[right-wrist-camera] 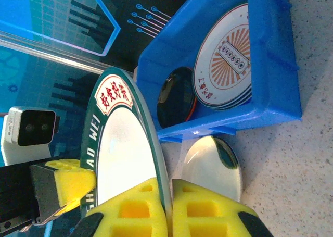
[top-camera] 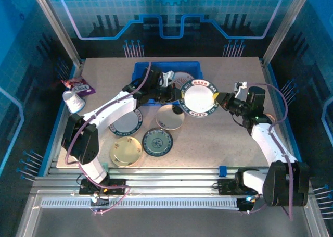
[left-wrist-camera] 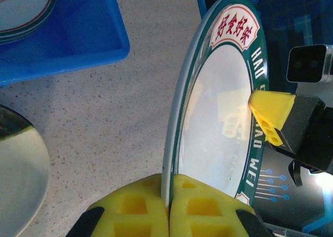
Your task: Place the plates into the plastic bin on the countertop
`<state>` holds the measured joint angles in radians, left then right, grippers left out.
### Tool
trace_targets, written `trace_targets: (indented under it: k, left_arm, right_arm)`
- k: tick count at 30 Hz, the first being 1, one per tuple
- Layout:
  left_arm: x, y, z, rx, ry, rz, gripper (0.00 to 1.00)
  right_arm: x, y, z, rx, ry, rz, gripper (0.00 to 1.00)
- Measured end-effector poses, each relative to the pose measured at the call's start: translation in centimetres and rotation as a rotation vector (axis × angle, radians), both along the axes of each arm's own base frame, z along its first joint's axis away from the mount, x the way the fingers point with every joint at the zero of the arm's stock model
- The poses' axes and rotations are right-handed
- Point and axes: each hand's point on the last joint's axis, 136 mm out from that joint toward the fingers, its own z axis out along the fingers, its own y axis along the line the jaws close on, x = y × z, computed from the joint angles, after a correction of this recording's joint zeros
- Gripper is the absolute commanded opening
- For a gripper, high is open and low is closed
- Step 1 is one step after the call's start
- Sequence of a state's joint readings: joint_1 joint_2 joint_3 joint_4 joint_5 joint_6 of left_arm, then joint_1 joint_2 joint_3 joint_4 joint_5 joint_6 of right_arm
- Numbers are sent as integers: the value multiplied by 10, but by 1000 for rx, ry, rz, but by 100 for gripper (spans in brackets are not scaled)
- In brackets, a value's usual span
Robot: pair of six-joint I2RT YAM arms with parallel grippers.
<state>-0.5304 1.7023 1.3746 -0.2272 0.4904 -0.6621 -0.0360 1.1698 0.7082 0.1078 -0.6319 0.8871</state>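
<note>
- Step in hand: carrying one plate to the bin. You have the green-rimmed plate [top-camera: 200, 98] lifted off the tabletop [top-camera: 234, 138], just right of the blue bin [top-camera: 166, 64] at its near right corner.
- Left gripper [top-camera: 178, 96]: closed on the plate's left rim; its wrist view has the yellow pads pinching the edge.
- Right gripper [top-camera: 222, 99]: closed on the opposite rim, pads clamped the same way.
- Bin holds a sunburst plate [right-wrist-camera: 226, 57] and a black plate [right-wrist-camera: 177, 96].
- On the tabletop wait the cream plate [top-camera: 169, 117], dark-rimmed plate [top-camera: 126, 123], teal plate [top-camera: 157, 142] and gold plate [top-camera: 125, 151].
- Next move, as I judge it: let one gripper release, or move both together, left and far over the bin wall. Keep the arms matched or the plate may twist out.
</note>
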Motion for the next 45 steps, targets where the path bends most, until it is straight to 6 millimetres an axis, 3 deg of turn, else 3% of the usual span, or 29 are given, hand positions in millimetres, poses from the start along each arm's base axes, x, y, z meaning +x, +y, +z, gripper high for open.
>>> trace_targets:
  k: [3, 5, 8, 14, 17, 23, 27, 33, 45]
  left_arm:
    - [5, 4, 1, -4, -6, 14, 0]
    - [10, 9, 1, 1, -13, 27, 0]
    - [27, 30, -1, 11, -18, 85, 0]
    - [85, 86, -7, 55, -40, 268, 0]
    - [111, 101, -16, 84, -43, 333, 0]
    - [151, 97, -50, 114, -8, 366, 0]
    - [168, 93, -78, 130, 30, 375, 0]
    - [183, 90, -105, 143, 74, 390, 0]
    - [193, 76, -128, 143, 136, 370, 0]
  right_arm:
    - [4, 2, -3, -4, 13, -1, 43]
    - [7, 0, -3, -12, 19, -11, 52]
    - [11, -3, -3, -22, 20, -32, 54]
    - [15, -14, -7, -19, 41, -70, 54]
    - [17, -18, -9, -13, 52, -85, 54]
    - [18, -20, -13, -7, 66, -93, 54]
    - [18, -22, -13, -7, 67, -97, 54]
    - [19, -24, -15, -7, 71, -104, 54]
    - [17, -24, -34, -1, 115, -102, 54]
